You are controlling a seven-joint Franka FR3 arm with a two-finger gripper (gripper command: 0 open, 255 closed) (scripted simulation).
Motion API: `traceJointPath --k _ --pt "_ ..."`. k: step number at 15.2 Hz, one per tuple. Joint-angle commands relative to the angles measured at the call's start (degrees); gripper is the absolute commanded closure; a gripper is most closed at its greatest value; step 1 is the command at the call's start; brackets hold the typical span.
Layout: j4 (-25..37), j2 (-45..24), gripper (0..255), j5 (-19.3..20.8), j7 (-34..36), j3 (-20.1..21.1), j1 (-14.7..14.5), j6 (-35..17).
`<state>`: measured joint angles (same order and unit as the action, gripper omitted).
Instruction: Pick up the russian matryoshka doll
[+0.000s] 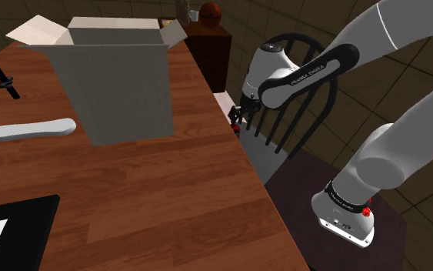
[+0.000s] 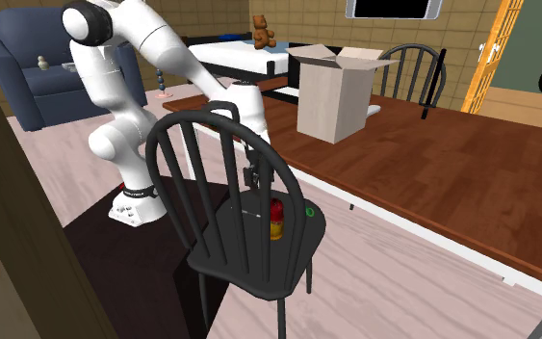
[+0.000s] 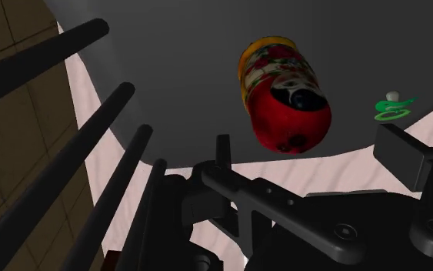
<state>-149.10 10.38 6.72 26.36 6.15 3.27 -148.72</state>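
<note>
The matryoshka doll (image 2: 276, 217) is red and yellow with a painted face. It stands on the seat of a black spindle-back chair (image 2: 259, 265) beside the table. In the wrist view the doll (image 3: 284, 96) stands on the dark seat just beyond the fingertips and a little to one side of the gap. My black gripper (image 2: 254, 180) hangs just above the seat, next to the chair's back spindles, a short way from the doll and not touching it. Its fingers (image 3: 222, 158) stand apart, so the gripper (image 3: 314, 150) is open and empty. The shoulder view has the gripper (image 1: 241, 115) past the table's edge.
A small green ring-shaped object (image 3: 391, 110) lies on the seat near the doll. The chair's spindles (image 3: 91, 131) stand close beside the hand. An open cardboard box (image 1: 122, 77) and a flat white object (image 1: 30, 128) sit on the wooden table (image 1: 145, 208).
</note>
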Motion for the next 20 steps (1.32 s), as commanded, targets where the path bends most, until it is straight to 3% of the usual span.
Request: traceJointPath --k 1,11,12,20 --pt "1.12 -4.64 0 1.93 3.67 0.80 0.69 -4.85" --pt "1.13 -12.19 0 7.59 8.89 0.61 1.49 -12.58" --pt "1.11 -12.23 255 7.62 8.88 0.58 1.51 -12.65" --pt "1.06 -12.16 255 7.59 8.88 0.60 1.49 -12.62"
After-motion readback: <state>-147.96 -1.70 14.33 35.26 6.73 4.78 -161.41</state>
